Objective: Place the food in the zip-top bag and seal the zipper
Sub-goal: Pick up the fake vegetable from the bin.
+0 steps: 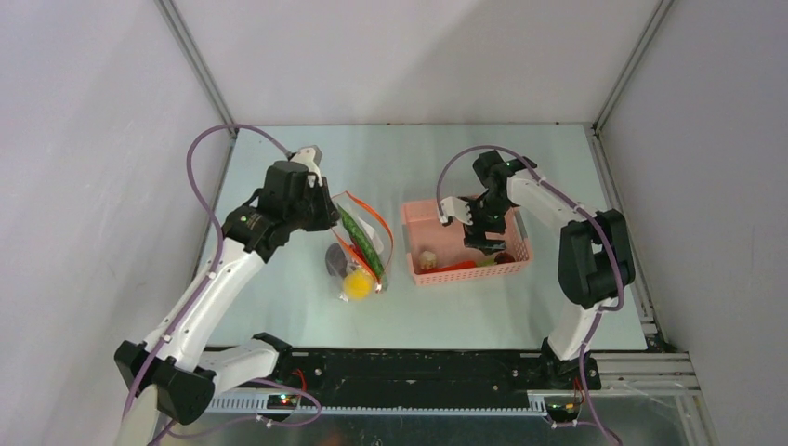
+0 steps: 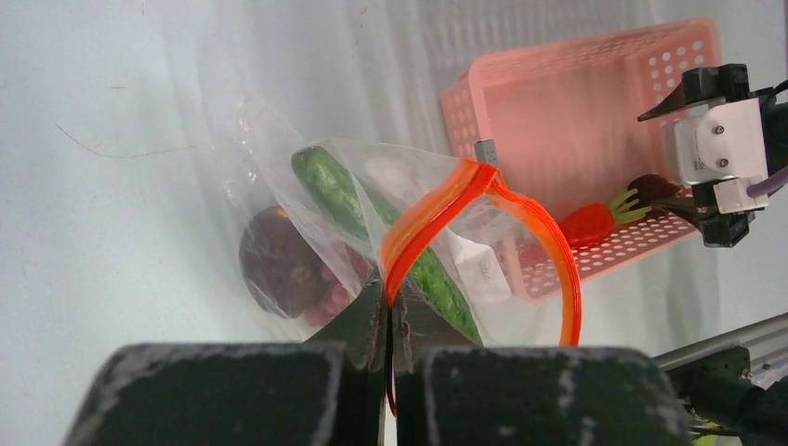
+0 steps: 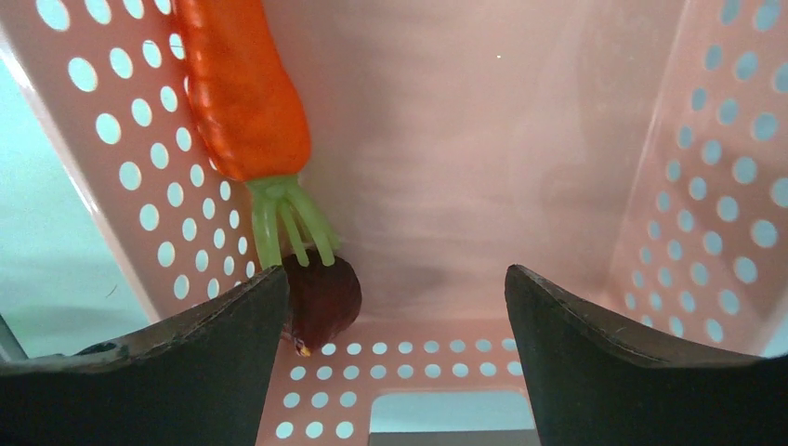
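Observation:
The clear zip-top bag (image 1: 358,265) hangs from my left gripper (image 2: 388,299), which is shut on the orange-red zipper strip (image 2: 437,209) at the bag's mouth. The mouth gapes in a loop. Inside the bag are a long green pod (image 2: 327,181), a dark round fruit (image 2: 274,260) and a yellow lemon (image 1: 356,283). My right gripper (image 3: 395,316) is open, reaching down into the pink basket (image 3: 520,139). A small dark red piece (image 3: 325,295) lies by its left finger (image 3: 204,353), under the green top of an orange toy carrot. Nothing is between the jaws.
The pink mesh basket (image 1: 418,216) stands right of the bag, mid-table. It also holds a pale round piece (image 1: 427,257). Grey walls close in the table on three sides. The arm bases and a black rail (image 1: 409,367) run along the near edge.

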